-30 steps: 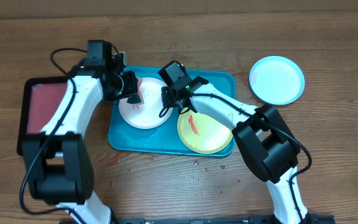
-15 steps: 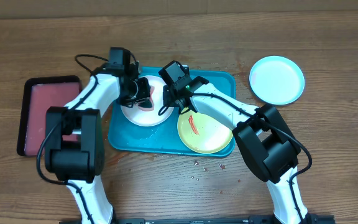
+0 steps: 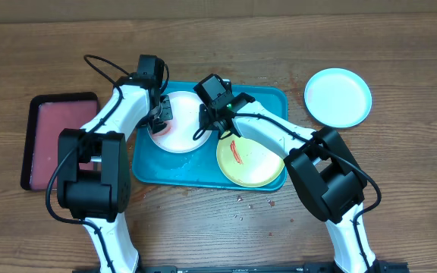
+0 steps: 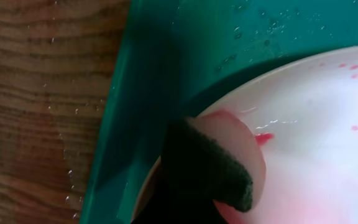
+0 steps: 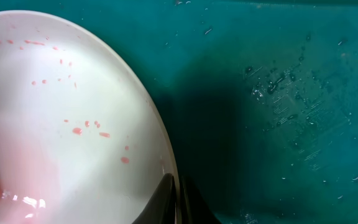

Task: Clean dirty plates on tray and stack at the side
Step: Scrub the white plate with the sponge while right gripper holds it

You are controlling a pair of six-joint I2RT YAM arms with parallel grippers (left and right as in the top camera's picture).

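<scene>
Wooden table (image 3: 400, 45), brown planks with the grain running across the overhead view, fills nearly the whole field; a strip beyond its far edge shows at the top. Tray (image 3: 173, 171), turquoise, lies at centre, its floor wet with droplets (image 5: 291, 106). Pink tray (image 3: 55, 136), black-rimmed, lies on the wood at 9 o'clock from it, apart. Blue plate (image 3: 338, 97) rests on the bare table at 2 o'clock from the tray, just beyond its corner, its face without marks. White plate (image 3: 180, 133) lies in the tray's 10 o'clock part, wet and flecked with red. Yellow-green plate (image 3: 249, 163) lies in the 4 o'clock part with a red streak on it; from overhead the two rims look close, but contact cannot be told. Left gripper (image 3: 160, 114) is clamped on a sponge (image 4: 222, 162), pink with a dark scouring face, which presses on the white plate at its 9 o'clock rim. Right gripper (image 3: 205, 127) has its fingertips (image 5: 178, 199) closed together on that plate's 3 o'clock rim. Crumbs (image 3: 241, 199) dot the wood at 6 o'clock from the tray.
</scene>
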